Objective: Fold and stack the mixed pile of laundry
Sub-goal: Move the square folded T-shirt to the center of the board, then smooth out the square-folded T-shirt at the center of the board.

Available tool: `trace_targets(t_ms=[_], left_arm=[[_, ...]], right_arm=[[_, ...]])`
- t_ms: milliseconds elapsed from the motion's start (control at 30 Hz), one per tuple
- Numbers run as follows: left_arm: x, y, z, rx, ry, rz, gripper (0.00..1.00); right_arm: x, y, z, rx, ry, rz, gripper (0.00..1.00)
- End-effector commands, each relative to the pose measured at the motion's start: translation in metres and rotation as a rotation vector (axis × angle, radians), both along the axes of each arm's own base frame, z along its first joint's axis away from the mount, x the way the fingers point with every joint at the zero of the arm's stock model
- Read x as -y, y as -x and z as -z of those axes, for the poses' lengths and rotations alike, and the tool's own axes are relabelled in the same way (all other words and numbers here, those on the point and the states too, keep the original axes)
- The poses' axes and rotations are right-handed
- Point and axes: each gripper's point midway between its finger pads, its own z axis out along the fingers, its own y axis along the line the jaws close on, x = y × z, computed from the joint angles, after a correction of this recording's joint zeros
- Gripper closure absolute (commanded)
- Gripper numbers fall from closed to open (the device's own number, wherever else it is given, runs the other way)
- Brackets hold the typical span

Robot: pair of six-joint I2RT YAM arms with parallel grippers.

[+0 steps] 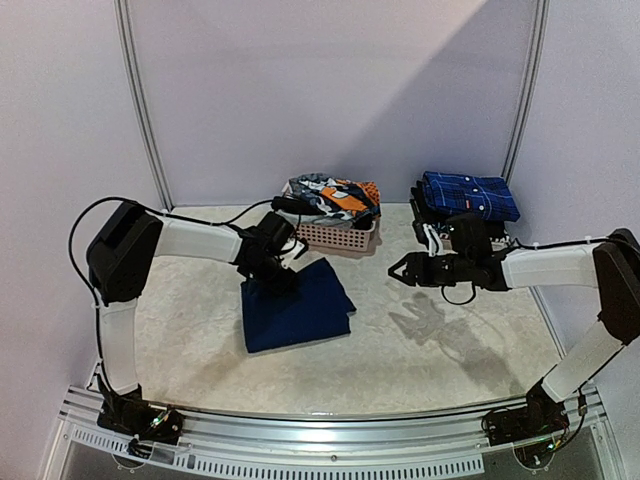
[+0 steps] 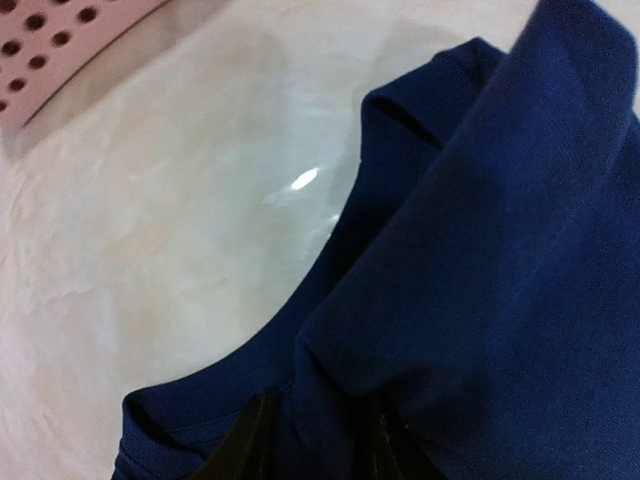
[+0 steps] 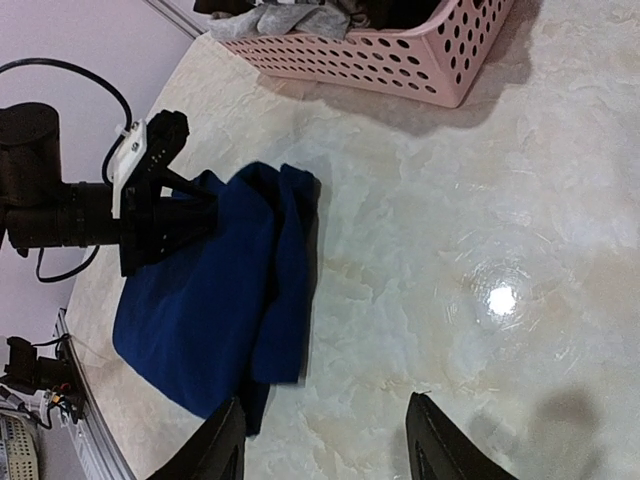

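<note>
A navy garment (image 1: pixel 297 308) lies partly folded on the table, with no print showing. My left gripper (image 1: pixel 274 272) is at its far left corner, shut on a fold of the navy cloth (image 2: pixel 480 250); cloth fills the gap between the fingers (image 2: pixel 245 455). The right wrist view shows that gripper (image 3: pixel 165 205) pinching the garment (image 3: pixel 220 300). An orange, blue, black and white patterned piece (image 1: pixel 335 195) lies with others in the pink basket (image 1: pixel 340 237). My right gripper (image 1: pixel 400 270) is open and empty above bare table, right of the navy garment, and also shows in its own view (image 3: pixel 325 450).
A folded stack topped by a blue plaid piece (image 1: pixel 468 194) sits at the back right, behind my right arm. The pink basket also shows in the right wrist view (image 3: pixel 400 60) and as a corner in the left wrist view (image 2: pixel 50 50). The marbled table (image 1: pixel 430 350) has pale walls around it.
</note>
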Motion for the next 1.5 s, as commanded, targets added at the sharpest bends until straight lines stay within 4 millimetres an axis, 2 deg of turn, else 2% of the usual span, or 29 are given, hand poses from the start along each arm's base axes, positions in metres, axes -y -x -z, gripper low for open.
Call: trace_targets(t_ms=[0, 233, 333, 633, 767, 867, 967, 1200, 1467], left_arm=[[0.04, 0.036, 0.008, -0.052, 0.004, 0.18, 0.68], [0.068, 0.054, -0.032, 0.047, 0.079, 0.279, 0.67], [0.07, 0.058, -0.043, 0.092, 0.074, 0.291, 0.65], [0.048, 0.052, -0.077, 0.221, 0.095, 0.17, 0.5], [0.032, 0.055, -0.09, 0.28, 0.111, 0.115, 0.42], [0.019, 0.06, -0.097, 0.309, 0.128, 0.077, 0.41], [0.013, 0.067, -0.101, 0.325, 0.169, 0.059, 0.41], [0.004, 0.086, -0.086, 0.289, 0.206, 0.043, 0.41], [0.008, 0.098, -0.073, 0.276, 0.271, 0.049, 0.43]], right_arm=[[0.009, 0.008, -0.014, 0.03, -0.012, 0.028, 0.45], [0.003, 0.016, -0.028, 0.082, -0.068, -0.018, 0.45], [0.0, 0.018, -0.032, 0.103, -0.09, -0.037, 0.45], [-0.033, 0.035, -0.043, 0.181, -0.115, -0.2, 0.46], [-0.047, 0.035, -0.046, 0.191, -0.117, -0.247, 0.49], [-0.06, 0.032, -0.047, 0.197, -0.108, -0.273, 0.5], [-0.073, 0.029, -0.044, 0.183, -0.099, -0.293, 0.5], [-0.102, 0.022, -0.024, 0.133, -0.066, -0.335, 0.52], [-0.119, 0.015, 0.002, 0.069, -0.027, -0.349, 0.54]])
